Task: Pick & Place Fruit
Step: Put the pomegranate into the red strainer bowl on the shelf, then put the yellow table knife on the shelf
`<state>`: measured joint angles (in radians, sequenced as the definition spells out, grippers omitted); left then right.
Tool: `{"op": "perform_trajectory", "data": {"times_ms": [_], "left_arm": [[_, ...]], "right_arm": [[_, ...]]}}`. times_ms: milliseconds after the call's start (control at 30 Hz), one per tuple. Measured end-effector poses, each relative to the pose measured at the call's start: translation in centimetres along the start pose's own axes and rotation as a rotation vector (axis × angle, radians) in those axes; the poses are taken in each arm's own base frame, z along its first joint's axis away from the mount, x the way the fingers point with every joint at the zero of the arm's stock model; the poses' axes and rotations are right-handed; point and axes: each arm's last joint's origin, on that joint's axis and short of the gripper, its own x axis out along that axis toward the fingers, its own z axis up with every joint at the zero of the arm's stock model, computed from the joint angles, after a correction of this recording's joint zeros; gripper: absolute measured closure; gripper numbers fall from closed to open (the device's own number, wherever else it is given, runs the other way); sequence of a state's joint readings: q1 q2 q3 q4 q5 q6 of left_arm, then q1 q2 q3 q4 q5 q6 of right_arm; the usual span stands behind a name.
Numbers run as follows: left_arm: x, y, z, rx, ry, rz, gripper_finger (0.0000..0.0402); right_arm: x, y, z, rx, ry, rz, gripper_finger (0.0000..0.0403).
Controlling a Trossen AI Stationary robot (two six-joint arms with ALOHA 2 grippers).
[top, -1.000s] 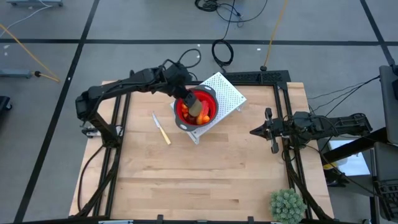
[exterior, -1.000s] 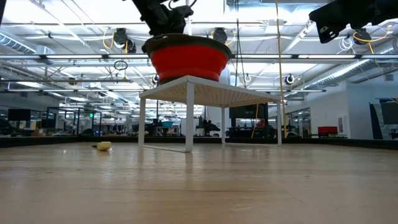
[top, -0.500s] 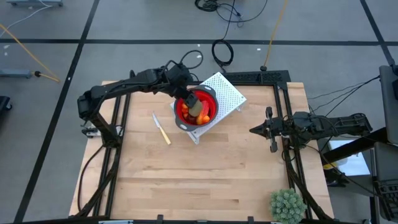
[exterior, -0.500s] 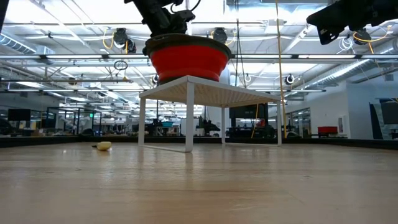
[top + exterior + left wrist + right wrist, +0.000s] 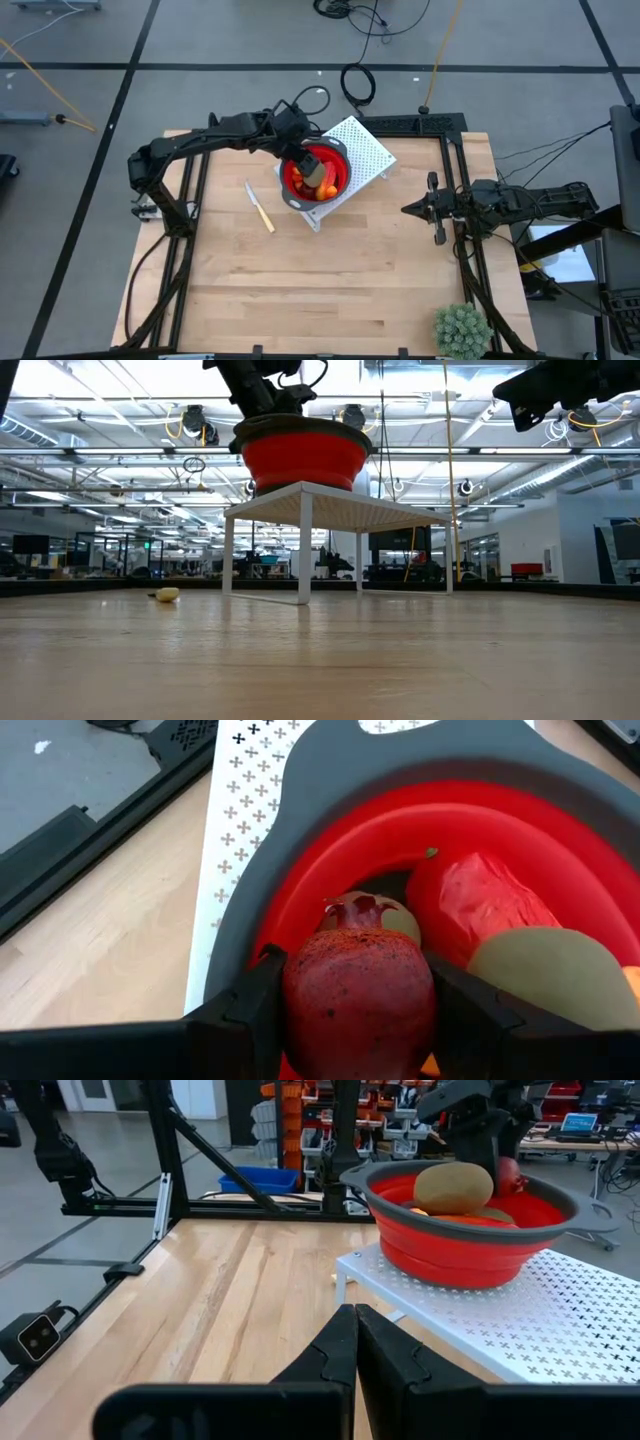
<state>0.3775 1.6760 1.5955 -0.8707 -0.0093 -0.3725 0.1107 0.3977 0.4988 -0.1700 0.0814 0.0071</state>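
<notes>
Nearly done | left claw (image 5: pixel 355 1010) pinching pomegranate (image 5: pixel 358 1000) over red bowl (image 5: pixel 340 183), tabletop 12 o'clock | other fruit inside | release left | right claw (image 5: pixel 408 211) pressed together, 3 o'clock

Light is bright and even over the table (image 5: pixel 330 270), coming from above; ceiling strip lights (image 5: pixel 120 405) behind the red bowl (image 5: pixel 304 456) glare to white in the low view; shadows beneath the white perforated stand (image 5: pixel 365 150) are soft and short; in the left wrist view the dark red fruit (image 5: pixel 358 1005) sits very close and slightly soft; the room behind the bowl in the right wrist view is mildly blurred.
</notes>
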Motion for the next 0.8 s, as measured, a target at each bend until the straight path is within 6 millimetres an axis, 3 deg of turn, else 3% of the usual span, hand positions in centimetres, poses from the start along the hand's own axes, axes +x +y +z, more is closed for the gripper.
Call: {"op": "perform_trajectory", "data": {"times_ms": [200,500,633,800], "left_arm": [[0.0,0.0,0.0,-0.003,-0.004,-0.001,0.0205],[-0.5,0.2,0.2,0.001,-0.013,-0.021,0.0133],[-3.3,0.8,0.8,-0.036,-0.076,-0.052,0.0118],[-8.9,0.4,1.0,-0.032,-0.197,-0.099,0.0126]], "right_arm": [[0.0,0.0,0.0,0.0,0.0,0.0,0.0403],[0.0,0.0,0.0,0.0,0.0,0.0,0.0403],[0.0,0.0,0.0,0.0,0.0,0.0,0.0403],[0.0,0.0,0.0,0.0,-0.001,0.001,0.0403]]}}
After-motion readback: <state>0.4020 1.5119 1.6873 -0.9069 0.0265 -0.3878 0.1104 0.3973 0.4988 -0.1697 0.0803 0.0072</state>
